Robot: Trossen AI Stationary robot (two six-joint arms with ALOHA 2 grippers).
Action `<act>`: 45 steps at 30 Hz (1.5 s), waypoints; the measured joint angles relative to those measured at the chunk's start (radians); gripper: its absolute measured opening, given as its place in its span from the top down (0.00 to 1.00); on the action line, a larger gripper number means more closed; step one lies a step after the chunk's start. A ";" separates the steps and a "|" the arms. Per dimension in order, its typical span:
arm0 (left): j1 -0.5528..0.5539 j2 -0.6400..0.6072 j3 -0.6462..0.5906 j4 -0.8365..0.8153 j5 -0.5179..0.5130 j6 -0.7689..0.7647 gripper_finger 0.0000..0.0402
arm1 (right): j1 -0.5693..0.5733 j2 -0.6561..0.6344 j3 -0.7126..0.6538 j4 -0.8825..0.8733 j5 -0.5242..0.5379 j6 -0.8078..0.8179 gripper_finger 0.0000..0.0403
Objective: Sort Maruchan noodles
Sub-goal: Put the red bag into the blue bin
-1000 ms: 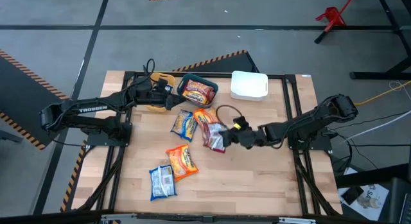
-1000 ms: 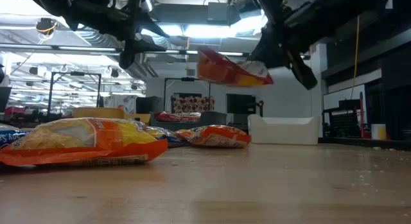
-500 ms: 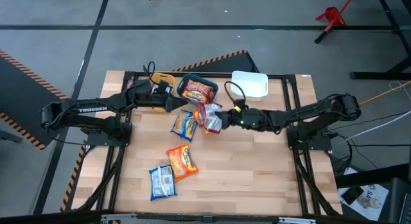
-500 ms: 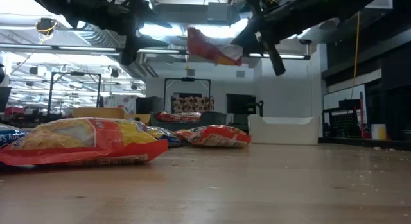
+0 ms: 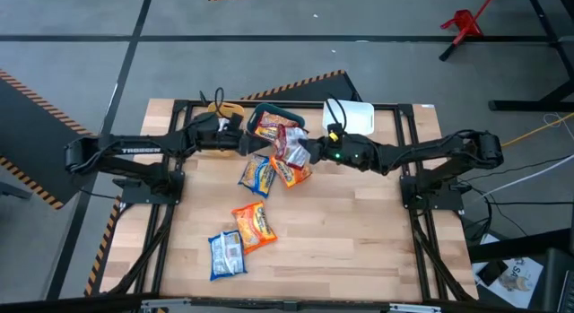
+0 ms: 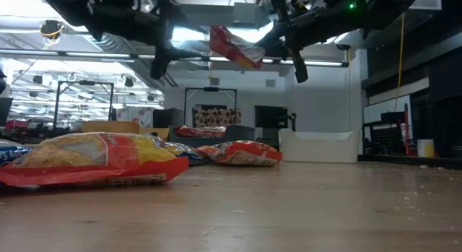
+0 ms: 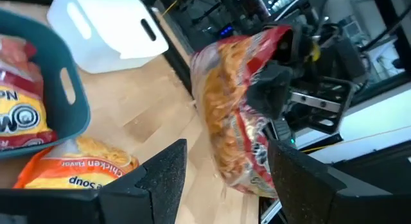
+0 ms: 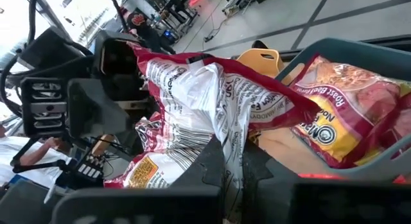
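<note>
One dark red packet hangs pinched in the right pincer, just beside the teal bin — the carry step. Next, judging by the pincers facing each other: the left one takes the packet over. The left pincer moves toward the packet, still opening.

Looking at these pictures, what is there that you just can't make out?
- Yellow bin: the left arm covers most of it in the high view, so its contents are hidden.
- Teal bin: how many packets lie in it; the held red packet and the right gripper overlap its near edge.
- White bin: the low view shows only its wall.
- Blue packet: cut off by the low view's edge.
</note>
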 joint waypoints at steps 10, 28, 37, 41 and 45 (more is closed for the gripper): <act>-0.014 0.112 0.000 0.216 0.004 -0.028 0.47 | 0.000 0.000 0.000 -0.006 -0.002 -0.016 1.00; -0.042 0.162 0.000 0.278 -0.027 -0.035 0.47 | 0.000 0.000 0.000 -0.030 -0.017 -0.024 1.00; -0.050 0.198 0.000 0.282 -0.016 -0.035 0.48 | 0.000 0.000 0.000 -0.032 -0.043 -0.034 1.00; -0.061 0.231 0.000 0.284 0.007 -0.037 0.48 | 0.000 0.000 0.000 -0.031 -0.052 -0.037 1.00; -0.066 0.234 0.000 0.286 -0.009 -0.035 0.48 | 0.000 0.001 0.000 -0.031 -0.077 -0.043 0.99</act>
